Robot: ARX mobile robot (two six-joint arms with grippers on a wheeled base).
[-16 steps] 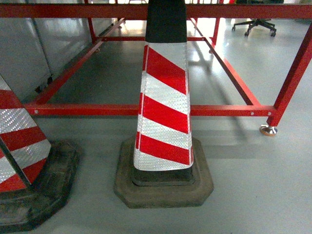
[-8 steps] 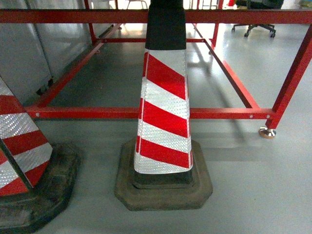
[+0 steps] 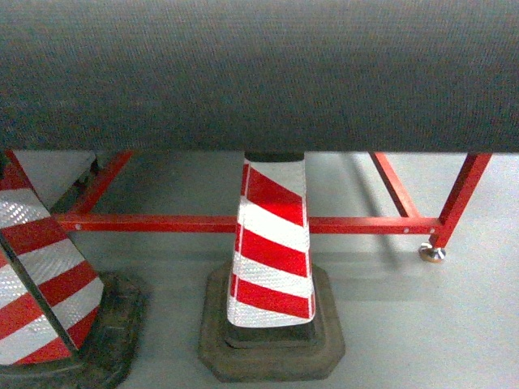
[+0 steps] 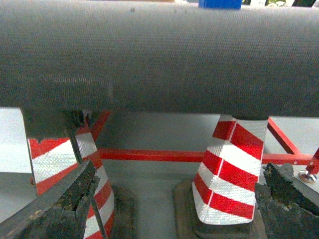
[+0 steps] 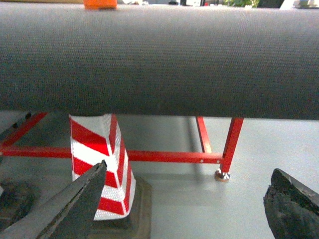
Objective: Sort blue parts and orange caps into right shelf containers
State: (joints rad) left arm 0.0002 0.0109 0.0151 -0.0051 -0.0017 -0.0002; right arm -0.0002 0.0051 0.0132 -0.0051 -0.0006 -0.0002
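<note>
Our view has risen vs 0.5 s ago, grey belt edge [image 3: 259, 73] now fills frame top; both grippers [image 4: 174, 199] [image 5: 184, 199] gape wide, empty, nothing sorted yet.

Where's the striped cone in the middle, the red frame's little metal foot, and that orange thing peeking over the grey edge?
striped cone [image 3: 270, 243], head view, on a red stripe mid-body.
metal foot [image 3: 431, 254], head view, on its round base.
orange thing [image 5: 100, 4], right wrist view, on its visible lower part.

Industrial workshop or factory floor: smooth grey floor [image 3: 422, 324], red-and-white reflective cones [image 3: 272, 243] on heavy rubber bases, red steel frame [image 3: 357, 224] on levelling feet, dark textured bench edge [image 3: 259, 73] overhead.
</note>
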